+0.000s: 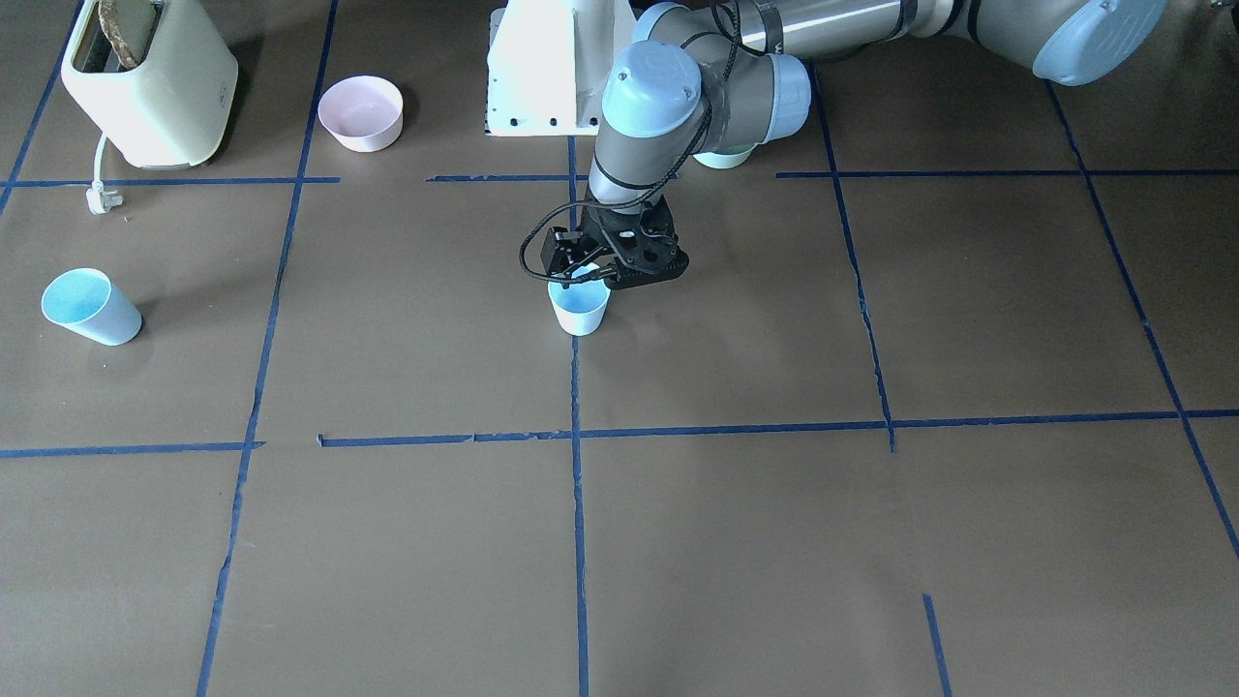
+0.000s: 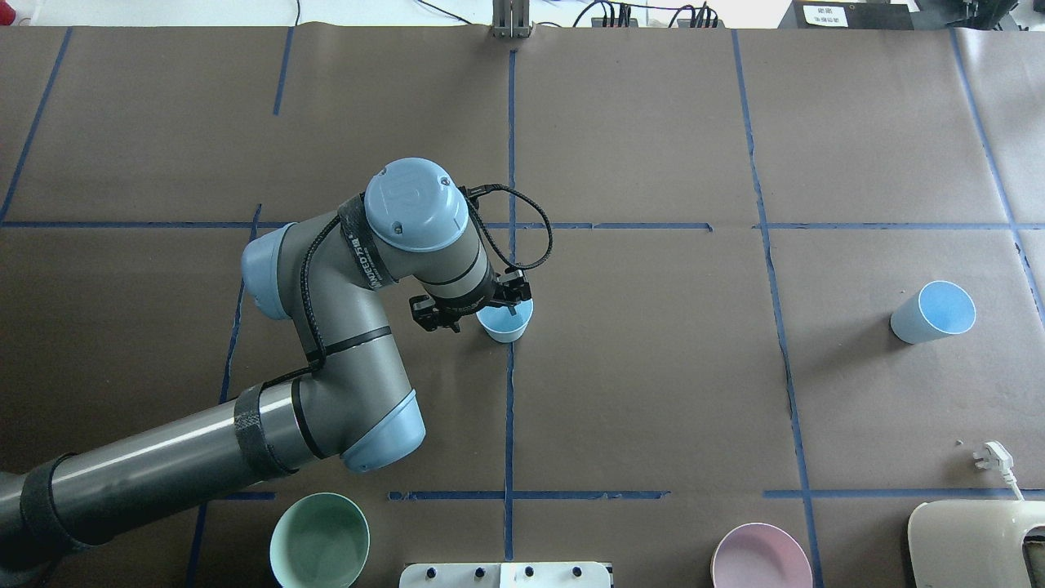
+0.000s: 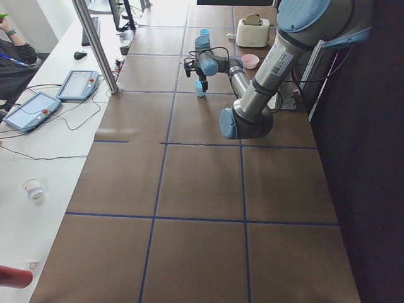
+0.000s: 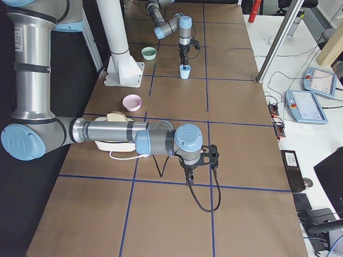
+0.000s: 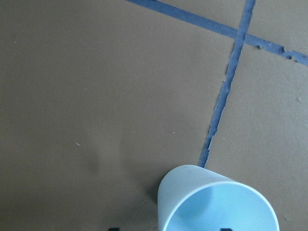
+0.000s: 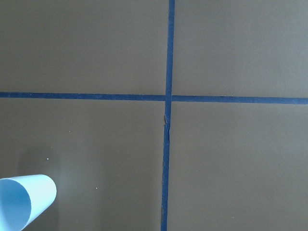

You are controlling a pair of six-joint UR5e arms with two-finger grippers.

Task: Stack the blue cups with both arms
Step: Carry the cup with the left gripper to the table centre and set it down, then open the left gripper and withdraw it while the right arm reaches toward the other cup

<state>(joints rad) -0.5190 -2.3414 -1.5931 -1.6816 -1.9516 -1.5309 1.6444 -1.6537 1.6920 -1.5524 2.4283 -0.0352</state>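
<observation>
Close beside the white pedestal [image 1: 542, 68] we see a mint-green bowl [image 2: 318, 539] on its left side and a pink bowl [image 2: 759, 557] on its right; neither is ours to move. Straight out from the pedestal, one blue cup [image 1: 579, 308] stands upright on a tape line [image 1: 578, 407] of the tabletop [image 1: 871, 542], and the left gripper [image 1: 590, 278] hangs over its rim. The left wrist view shows its fingers [image 5: 113, 229] spread: one tip is outside the wall and the other over the mouth, with neither pressing the plastic.

Farther from the pedestal, well off to its right, the second blue cup [image 1: 90, 307] stands upright. Farther still on that side, the right gripper [image 4: 202, 161] hovers above the tabletop. We cannot tell how its fingers stand.

We judge these cups to be light, thin-walled and smooth. They look stiff enough for a pinch on the wall just under the rim, but apt to slide or topple at a sideways nudge and to flex under a hard squeeze. The second cup may topple, so we would take it across its body, near the mouth.
</observation>
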